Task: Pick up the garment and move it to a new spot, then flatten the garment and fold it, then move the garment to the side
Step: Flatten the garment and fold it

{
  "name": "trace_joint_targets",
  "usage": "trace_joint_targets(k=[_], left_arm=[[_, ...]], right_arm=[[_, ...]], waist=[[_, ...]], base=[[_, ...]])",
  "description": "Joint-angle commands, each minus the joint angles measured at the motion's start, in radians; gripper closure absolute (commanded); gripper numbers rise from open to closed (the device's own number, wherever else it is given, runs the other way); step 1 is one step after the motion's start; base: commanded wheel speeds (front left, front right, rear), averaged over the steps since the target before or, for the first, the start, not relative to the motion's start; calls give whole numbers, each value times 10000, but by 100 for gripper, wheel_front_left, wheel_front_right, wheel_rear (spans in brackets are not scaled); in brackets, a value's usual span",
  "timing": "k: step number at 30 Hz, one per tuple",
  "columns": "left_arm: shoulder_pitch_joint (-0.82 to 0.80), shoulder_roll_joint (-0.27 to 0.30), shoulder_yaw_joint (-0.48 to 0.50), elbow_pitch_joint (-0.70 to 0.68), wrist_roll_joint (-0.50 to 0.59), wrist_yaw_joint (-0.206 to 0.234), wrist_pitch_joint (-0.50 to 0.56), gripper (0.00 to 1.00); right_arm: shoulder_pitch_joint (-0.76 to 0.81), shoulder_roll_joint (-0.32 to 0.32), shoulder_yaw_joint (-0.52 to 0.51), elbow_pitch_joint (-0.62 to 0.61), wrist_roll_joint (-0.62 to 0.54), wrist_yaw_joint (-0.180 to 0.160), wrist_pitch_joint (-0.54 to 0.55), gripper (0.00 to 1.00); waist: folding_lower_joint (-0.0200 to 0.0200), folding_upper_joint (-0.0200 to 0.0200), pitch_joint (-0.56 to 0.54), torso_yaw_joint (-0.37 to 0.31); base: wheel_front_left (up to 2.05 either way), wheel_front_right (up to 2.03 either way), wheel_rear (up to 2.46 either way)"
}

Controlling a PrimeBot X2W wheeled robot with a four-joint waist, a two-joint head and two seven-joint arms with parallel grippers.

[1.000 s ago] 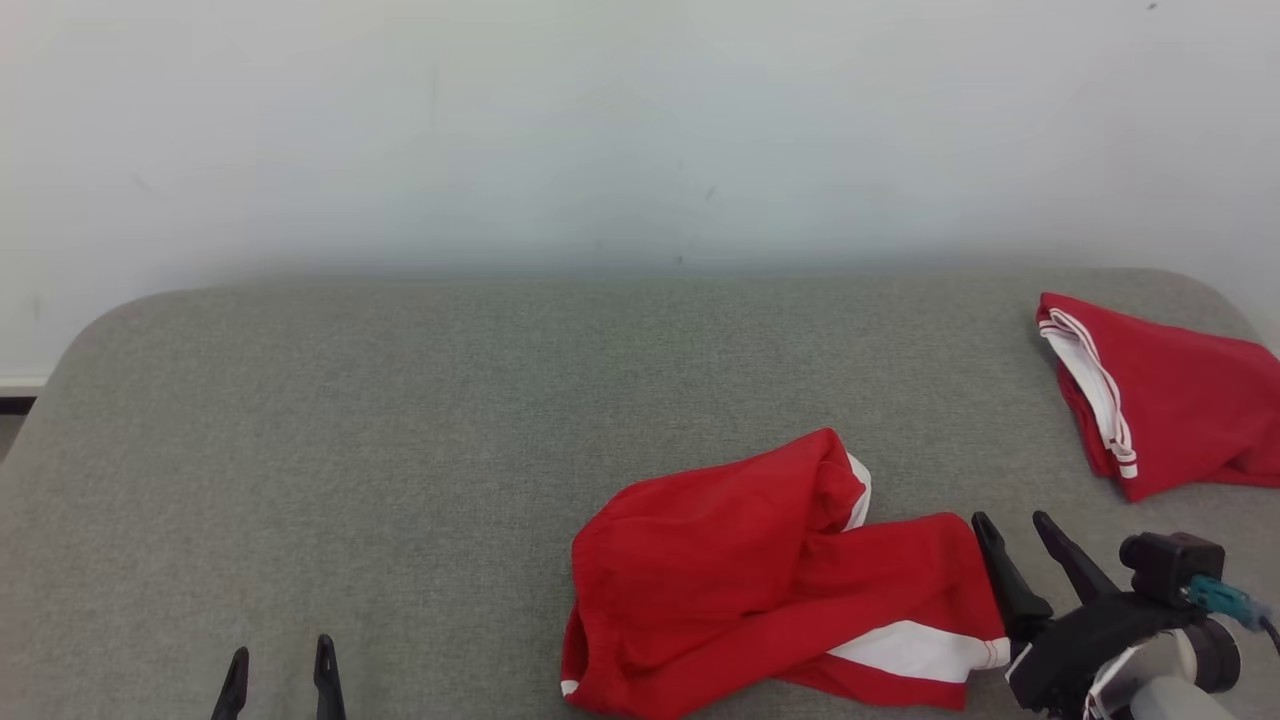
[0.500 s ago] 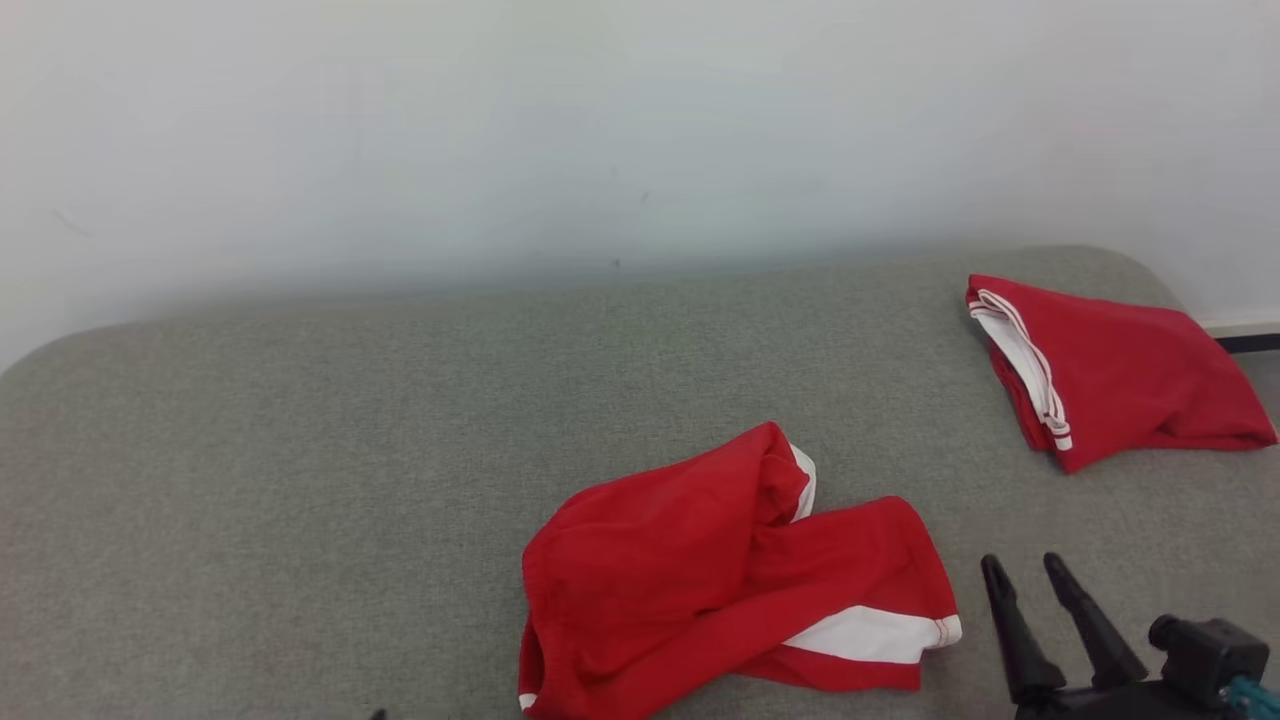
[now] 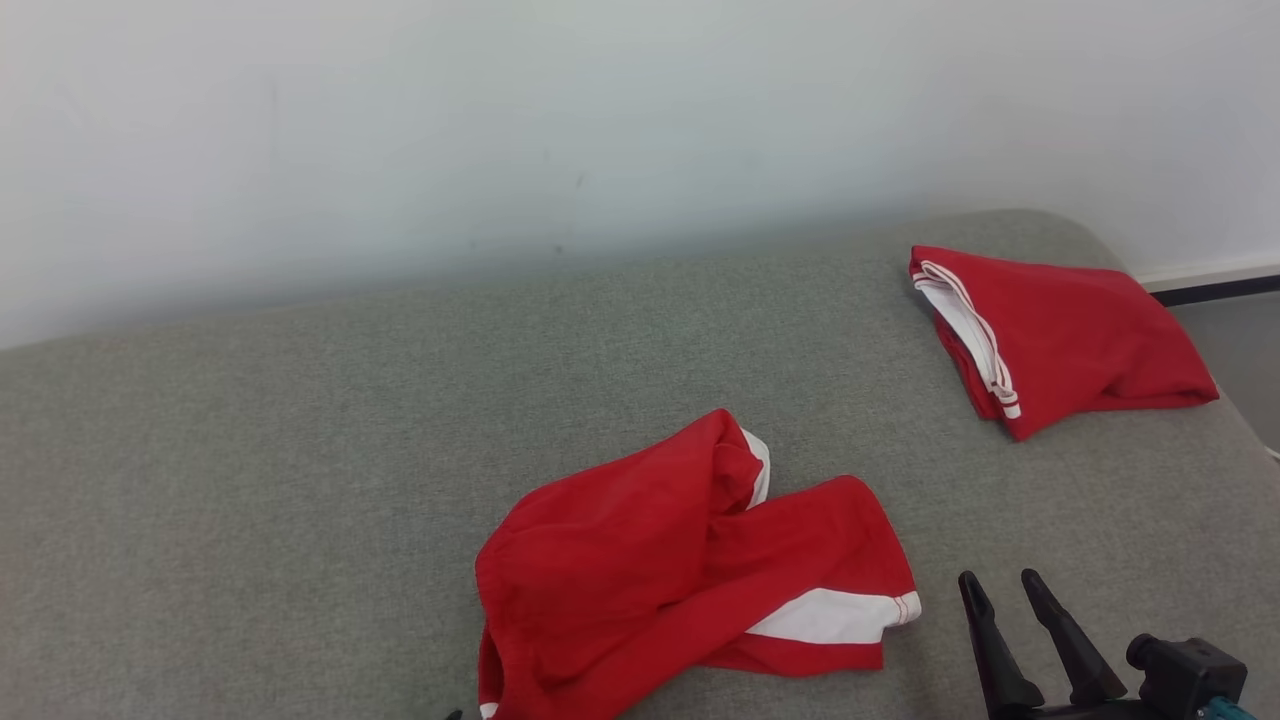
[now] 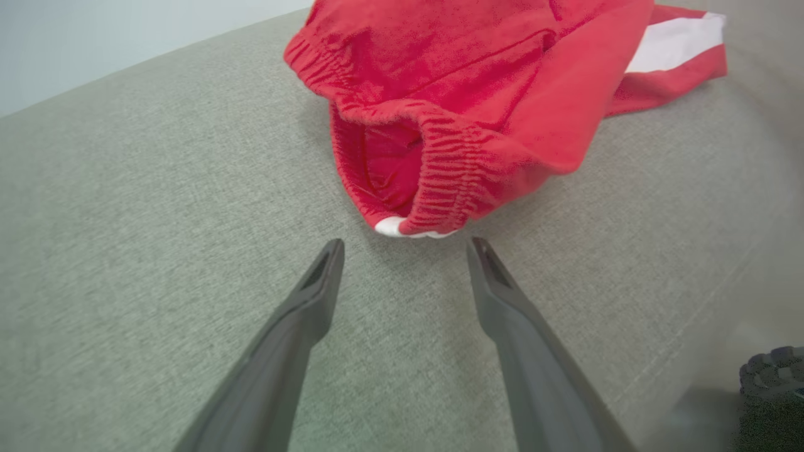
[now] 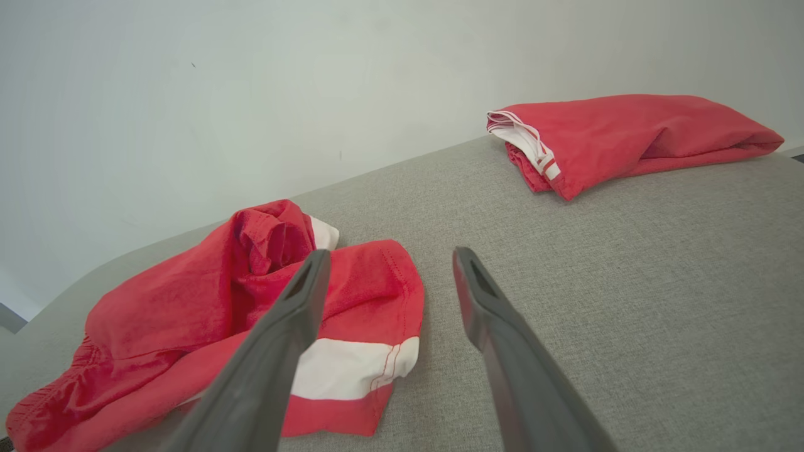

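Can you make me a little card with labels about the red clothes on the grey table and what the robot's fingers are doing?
surface: grey table covered in fabric, pale wall behind
crumpled garment: red shorts with a white stripe, bunched up, middle front
folded garment: red with white trim, neat, far right corner
left fingers: open, just short of the shorts' elastic waistband
right fingers: open, beside the striped leg
held: nothing
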Motion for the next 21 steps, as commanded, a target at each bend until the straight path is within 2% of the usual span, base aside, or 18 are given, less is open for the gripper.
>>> trace_joint_targets(k=[1, 5, 8, 9, 10, 15, 19, 21], left_arm=[[-305, 131, -267, 182, 19, -5, -64, 0], [-907, 396, -885, 672, -65, 4, -121, 0], [-1224, 376, -1364, 832, -516, 2, -191, 0], [-1302, 409, -1532, 886, -671, 2, -211, 56], [-1339, 400, -1747, 885, -913, 2, -212, 100], [-1512, 601, -2284, 422, -1589, 5, -272, 100], [-1275, 692, -2122, -327, -1814, 3, -283, 100], [-846, 915, -1958, -1061, -2017, 19, -278, 100]], right_arm=[[91, 40, -30, -43, -64, -28, 11, 0], [85, 44, -43, -99, -128, -28, 90, 0], [115, 80, -68, -114, -120, -28, 83, 0], [142, 100, -73, -105, -125, -28, 88, 0], [165, 104, -75, -98, -133, -28, 88, 0], [319, 132, -218, -53, -71, -28, 43, 0], [431, 160, -260, -43, 0, -28, 42, 0], [501, 211, -237, -23, 38, -28, 42, 0]], waist=[[0, 0, 51, -99], [0, 0, 71, -214], [0, 0, 76, -260], [0, 0, 75, -263], [0, 0, 73, -263], [0, 0, 21, -21], [0, 0, -25, 294], [0, 0, -62, 672]], base=[[0, 0, 0], [0, 0, 0], [0, 0, 0], [0, 0, 0], [0, 0, 0], [0, 0, 0], [0, 0, 0], [0, 0, 0]])
